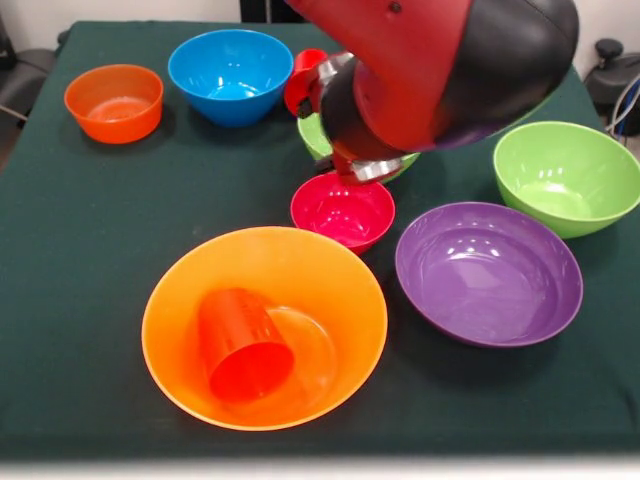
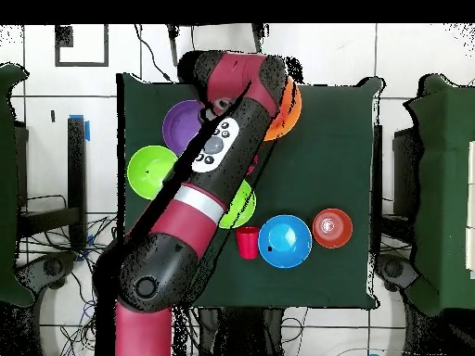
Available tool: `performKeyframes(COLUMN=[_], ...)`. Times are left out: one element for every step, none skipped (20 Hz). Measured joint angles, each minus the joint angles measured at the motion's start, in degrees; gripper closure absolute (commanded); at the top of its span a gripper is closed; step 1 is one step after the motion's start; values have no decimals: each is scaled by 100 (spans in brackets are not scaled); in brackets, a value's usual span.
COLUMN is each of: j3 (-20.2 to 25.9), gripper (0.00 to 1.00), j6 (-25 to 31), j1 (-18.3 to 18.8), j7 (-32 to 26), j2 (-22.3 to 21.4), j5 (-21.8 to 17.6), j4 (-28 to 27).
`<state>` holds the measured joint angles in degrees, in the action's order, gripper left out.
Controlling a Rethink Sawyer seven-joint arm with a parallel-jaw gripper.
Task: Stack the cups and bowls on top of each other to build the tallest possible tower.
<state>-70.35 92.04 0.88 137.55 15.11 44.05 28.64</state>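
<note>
Front view: orange cup [image 1: 240,347] lying tipped inside the big orange bowl [image 1: 330,270] at the counter's [image 1: 90,250] near edge, small crimson bowl [image 1: 343,209] just behind it, purple bowl [image 1: 488,272] to the right. Gripper [image 1: 352,166] low over the crimson bowl, largely hidden by the arm [image 1: 430,60]; cannot tell its opening.

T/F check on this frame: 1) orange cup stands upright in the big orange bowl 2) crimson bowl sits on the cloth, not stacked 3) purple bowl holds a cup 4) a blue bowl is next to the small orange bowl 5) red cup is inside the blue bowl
1) False. The orange cup lies tipped on its side inside the big orange bowl.
2) True. The small crimson bowl rests on the green cloth, below the arm.
3) False. The purple bowl is empty.
4) True. The blue bowl sits beside the small orange bowl.
5) False. The red cup lies on its side on the cloth beside it.
</note>
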Motion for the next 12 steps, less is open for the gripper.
performKeyframes(j3=[-16, -22, -24, -29, -35, -45, -55, -67, -94, -111, -173, -205], gripper=[0, 0, 0, 0, 0, 0, 0, 0, 0, 0, 0, 0], j6=[1, 1, 5, 34, 46, 69, 92, 133, 212, 256, 425, 493], j1=[113, 171, 216, 357, 406, 466, 526, 598, 705, 759, 930, 994], j7=[0, 0, 0, 0, 0, 0, 0, 0, 0, 0, 0, 0], j2=[13, 24, 32, 61, 71, 86, 100, 119, 155, 174, 237, 262], j5=[0, 1, 6, 40, 54, 83, 111, 147, 219, 254, 401, 459], j4=[-123, -185, -233, -377, -426, -486, -545, -618, -726, -779, -950, -1016])
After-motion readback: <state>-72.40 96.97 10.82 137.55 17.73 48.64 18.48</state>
